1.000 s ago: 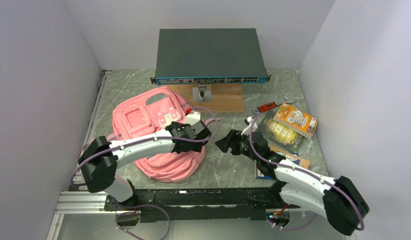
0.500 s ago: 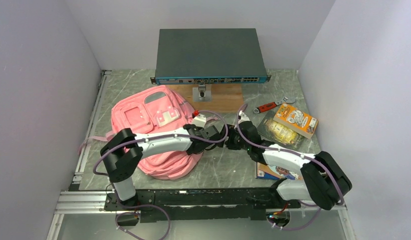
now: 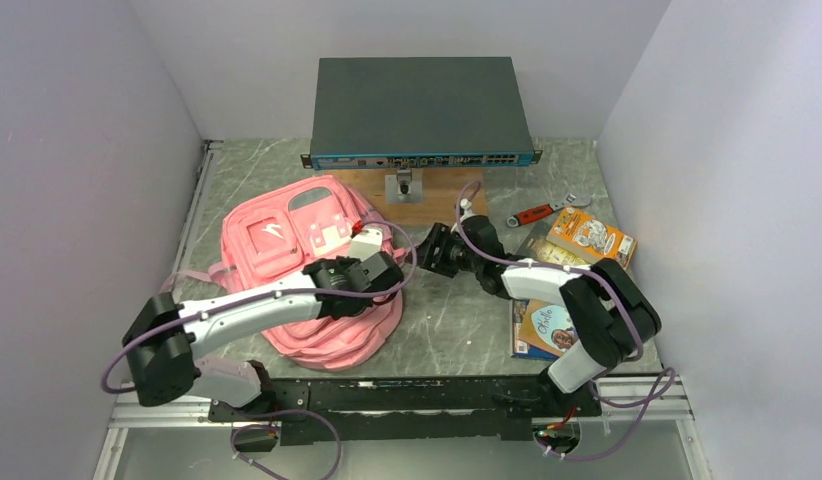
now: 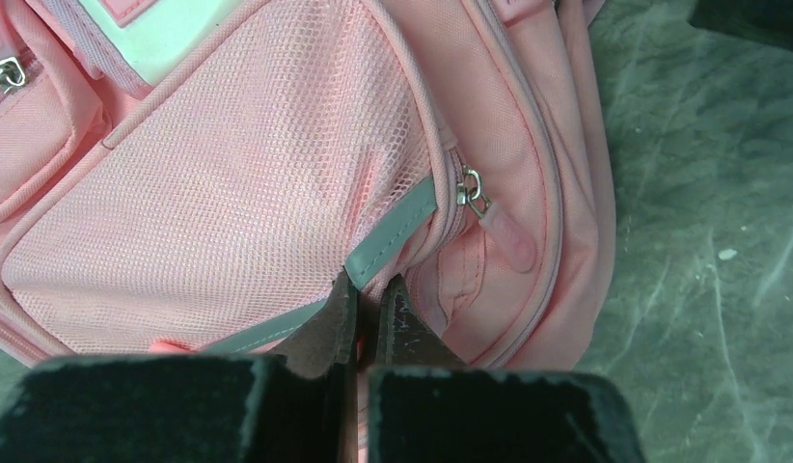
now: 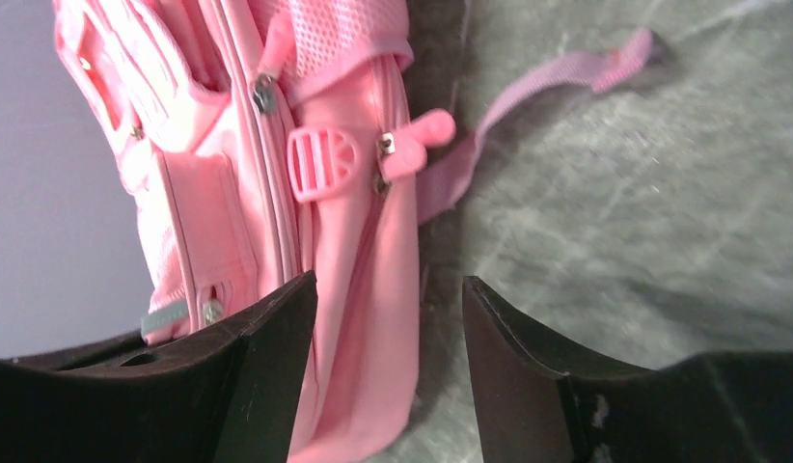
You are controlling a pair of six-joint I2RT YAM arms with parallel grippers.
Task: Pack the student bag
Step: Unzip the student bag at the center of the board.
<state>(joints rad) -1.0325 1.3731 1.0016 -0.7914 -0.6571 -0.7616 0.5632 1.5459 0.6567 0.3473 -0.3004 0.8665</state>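
Bag [image 3: 287,250] lies left on the bench [image 3: 457,320]. Left gripper [image 4: 369,294] has its jaws clenched on the grey pocket trim [image 4: 397,231]; this thin pinch may slip. Right gripper [image 5: 388,289] has its jaws released beside the bag, and could collide.

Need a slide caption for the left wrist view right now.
Left gripper pinched shut on the grey trim of the mesh pocket on the pink backpack, zip pull beside it.

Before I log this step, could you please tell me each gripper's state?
Left gripper: shut on the student bag.
Right gripper: open, holding nothing.
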